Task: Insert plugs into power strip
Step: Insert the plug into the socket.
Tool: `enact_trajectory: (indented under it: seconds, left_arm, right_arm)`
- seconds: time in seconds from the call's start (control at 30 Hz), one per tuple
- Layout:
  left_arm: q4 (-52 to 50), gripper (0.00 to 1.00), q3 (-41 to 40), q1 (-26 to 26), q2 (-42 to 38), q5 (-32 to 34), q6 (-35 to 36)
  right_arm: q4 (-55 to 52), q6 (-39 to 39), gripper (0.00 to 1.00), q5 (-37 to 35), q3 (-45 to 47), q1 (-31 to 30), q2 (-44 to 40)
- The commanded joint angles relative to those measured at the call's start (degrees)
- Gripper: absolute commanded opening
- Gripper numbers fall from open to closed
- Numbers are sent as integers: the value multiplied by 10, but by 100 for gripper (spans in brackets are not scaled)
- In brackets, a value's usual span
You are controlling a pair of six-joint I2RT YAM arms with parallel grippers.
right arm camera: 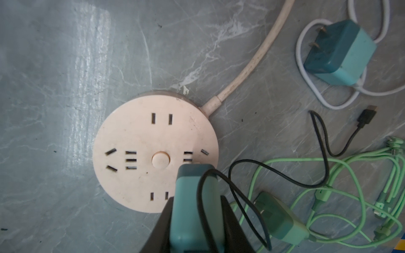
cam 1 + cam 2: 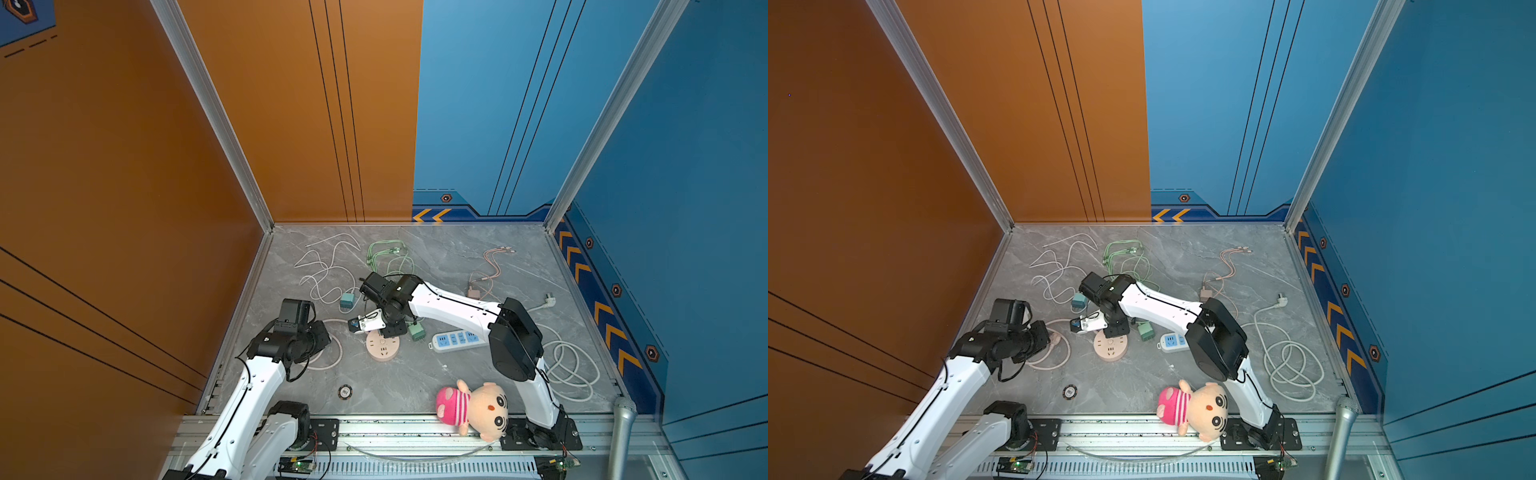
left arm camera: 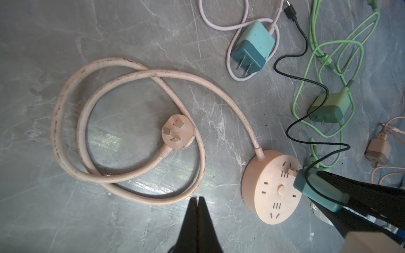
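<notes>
Teal plastic, the plug (image 1: pixel 192 186) is being gripped by the right pincer (image 1: pixel 196 202), held over the edge of the round pink power strip (image 1: pixel 142 140) just beneath it, probably to line it up with a socket (image 1: pixel 158 196). The left pincer (image 3: pixel 197 199) is hovering shut and empty.

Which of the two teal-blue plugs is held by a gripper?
The teal-blue plug with the black cable: the right gripper clamps it at the round pink power strip. The other teal-blue plug, with a white cable, lies free on the table.
</notes>
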State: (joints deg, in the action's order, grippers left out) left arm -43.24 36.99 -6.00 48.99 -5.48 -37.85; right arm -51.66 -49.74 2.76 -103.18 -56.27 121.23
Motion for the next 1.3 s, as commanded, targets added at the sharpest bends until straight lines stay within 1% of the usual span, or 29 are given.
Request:
enact_trajectory:
  seconds: [0.0, 0.2, 0.4, 0.63, 0.77, 0.9, 1.03, 1.27]
  left_arm:
    - [-15, 0, 7, 8, -4, -14, 15]
    - [-15, 0, 6, 10, -10, -16, 16]
    - [-14, 0, 6, 10, -9, -14, 16]
    - [-14, 0, 6, 11, -6, -16, 16]
    - [-15, 0, 6, 11, -6, -16, 16]
    - [-15, 0, 6, 11, -8, -16, 16]
    - [-15, 0, 5, 11, -7, -19, 16]
    - [-15, 0, 6, 10, -4, -26, 16]
  right_arm:
    - [-45, -8, 0, 10, -21, -6, 10]
    - [-52, -8, 0, -2, -27, -11, 23]
    - [-56, -7, 0, 2, -44, -14, 37]
    - [-66, -11, 0, -15, -46, -16, 51]
    - [-86, -19, 0, -17, -53, -17, 59]
    - [-116, -22, 0, -43, -78, -24, 78]
    - [-142, -20, 0, -31, -97, -29, 94]
    - [-184, -11, 0, -40, -123, -38, 137]
